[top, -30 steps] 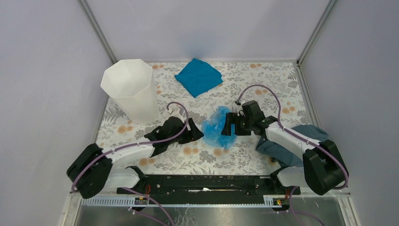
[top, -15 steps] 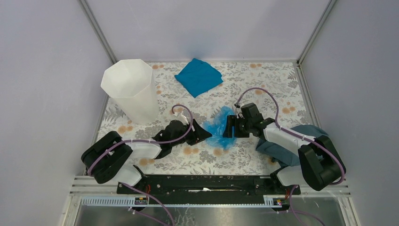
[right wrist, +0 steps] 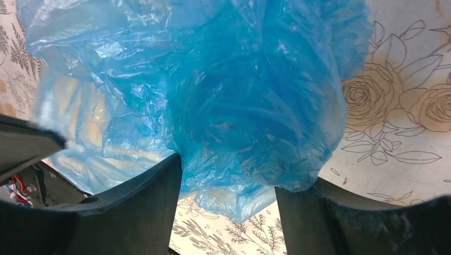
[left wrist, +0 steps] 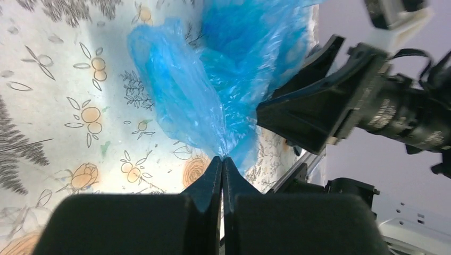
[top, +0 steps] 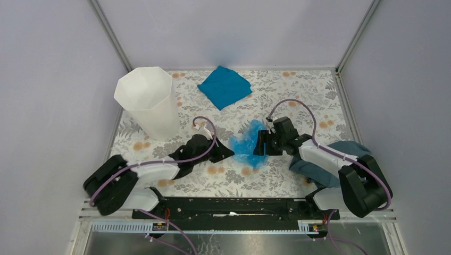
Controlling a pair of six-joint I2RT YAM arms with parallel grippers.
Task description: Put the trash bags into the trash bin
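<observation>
The crinkly light-blue trash bag [top: 247, 144] lies bunched on the flowered table between my two grippers. My left gripper [top: 230, 152] is at its left edge, and in the left wrist view its tips [left wrist: 222, 159] are shut on a fold of the bag [left wrist: 213, 79]. My right gripper [top: 259, 143] stands open at the bag's right side. In the right wrist view the bag's bulk [right wrist: 213, 95] fills the gap between the spread fingers of that gripper [right wrist: 228, 175]. The tall white trash bin [top: 149, 101] stands upright at the back left, apart from both arms.
A folded teal-blue cloth [top: 224, 86] lies at the back centre. A dull grey-blue cloth [top: 306, 169] sits under the right arm at the right. Side walls close in the table, and a black rail [top: 228, 204] runs along the near edge.
The left gripper reached the bag's left edge and closed on it. The right gripper's jaws narrowed a little around the bag, which shifted slightly.
</observation>
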